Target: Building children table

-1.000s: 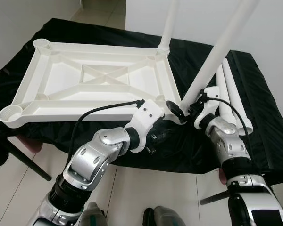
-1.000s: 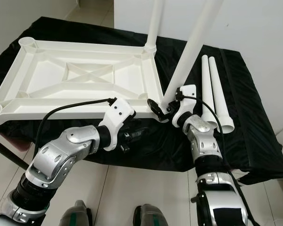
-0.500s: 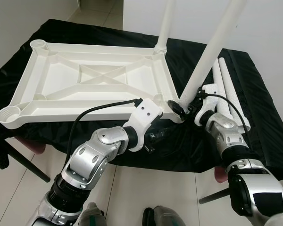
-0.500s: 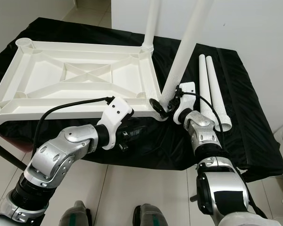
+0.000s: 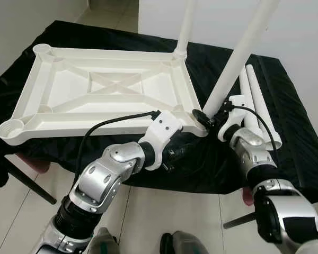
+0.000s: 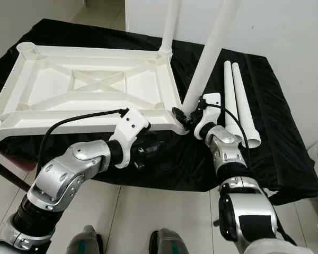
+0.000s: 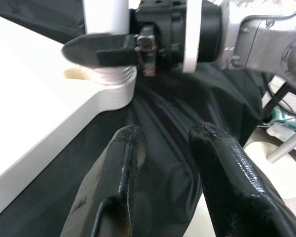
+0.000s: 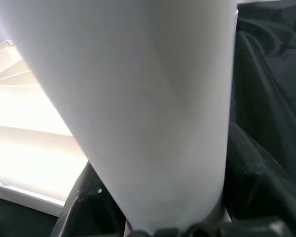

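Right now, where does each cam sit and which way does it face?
Left eye: head, facing down at the tabletop on the black cloth; both arms show.
Right eye: same head, same scene, slightly offset.
Left wrist: along the left tool, open over the cloth, toward the right tool.
Right wrist: along the right tool, shut on the leg.
Shared: left wrist and eyes both see the leg at the near right corner socket.

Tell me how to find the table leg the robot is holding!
Find the white upside-down tabletop on the black cloth. At its near right corner, one white leg leans, gripped by the right gripper. The far leg stands unheld; two spare legs lie flat.
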You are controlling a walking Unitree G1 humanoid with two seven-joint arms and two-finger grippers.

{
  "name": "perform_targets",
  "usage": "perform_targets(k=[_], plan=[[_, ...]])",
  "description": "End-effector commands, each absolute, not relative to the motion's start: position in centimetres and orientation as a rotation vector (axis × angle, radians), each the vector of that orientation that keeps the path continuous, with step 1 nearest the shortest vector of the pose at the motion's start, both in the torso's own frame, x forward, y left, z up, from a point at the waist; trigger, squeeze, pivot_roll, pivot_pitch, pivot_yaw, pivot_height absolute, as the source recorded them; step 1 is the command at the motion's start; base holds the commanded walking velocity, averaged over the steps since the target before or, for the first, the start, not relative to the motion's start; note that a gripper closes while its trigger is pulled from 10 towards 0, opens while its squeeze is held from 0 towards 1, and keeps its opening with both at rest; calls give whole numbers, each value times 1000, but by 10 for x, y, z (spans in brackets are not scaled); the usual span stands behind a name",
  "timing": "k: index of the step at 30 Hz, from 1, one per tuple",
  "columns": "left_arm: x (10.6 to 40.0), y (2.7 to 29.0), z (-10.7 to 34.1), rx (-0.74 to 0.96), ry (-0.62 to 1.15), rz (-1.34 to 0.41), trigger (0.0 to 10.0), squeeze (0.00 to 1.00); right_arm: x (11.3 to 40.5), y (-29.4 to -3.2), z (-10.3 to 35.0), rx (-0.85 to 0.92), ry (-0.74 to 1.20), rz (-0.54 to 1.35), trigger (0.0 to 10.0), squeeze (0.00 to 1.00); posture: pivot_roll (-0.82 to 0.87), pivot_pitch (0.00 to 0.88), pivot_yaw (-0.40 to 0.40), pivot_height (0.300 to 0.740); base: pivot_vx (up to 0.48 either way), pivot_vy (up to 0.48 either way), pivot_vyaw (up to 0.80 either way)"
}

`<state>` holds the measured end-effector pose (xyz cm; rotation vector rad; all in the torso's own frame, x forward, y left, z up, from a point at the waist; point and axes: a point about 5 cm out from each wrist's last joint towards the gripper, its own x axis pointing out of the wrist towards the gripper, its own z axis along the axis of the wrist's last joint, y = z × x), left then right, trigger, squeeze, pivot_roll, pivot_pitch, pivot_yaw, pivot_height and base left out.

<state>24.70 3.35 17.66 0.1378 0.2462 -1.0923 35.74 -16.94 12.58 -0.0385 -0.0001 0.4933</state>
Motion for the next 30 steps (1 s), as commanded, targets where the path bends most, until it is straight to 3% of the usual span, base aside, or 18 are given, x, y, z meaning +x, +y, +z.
perform_targets(k=[1,6,13,18,28,29,30], plan=[[245,33,178,146,238,-1058,10000,0,356,-168,121,-51,24,492,0,0,-2,31,-87,740,0,0,0],[245,33,177,146,242,-1060,10000,0,350,-165,115,-9,66,204,0,0,-2,31,-88,740,0,0,0],[245,33,177,147,244,-1066,10000,0,340,-162,108,20,91,73,0,0,-7,25,-85,740,0,0,0],[245,30,176,152,242,-1078,10000,0,321,-163,101,-1,108,-222,0,0,-6,16,-89,740,0,0,0],[245,30,176,154,241,-1078,10000,0,319,-160,104,-18,139,-238,0,0,-3,5,-95,740,0,0,0],[245,30,176,155,239,-1076,10000,0,320,-159,106,-17,129,-229,588,0,-3,5,-95,740,0,0,0],[245,30,176,155,239,-1075,10000,0,321,-159,107,-17,121,-219,2000,0,-2,0,-96,740,0,0,0]])
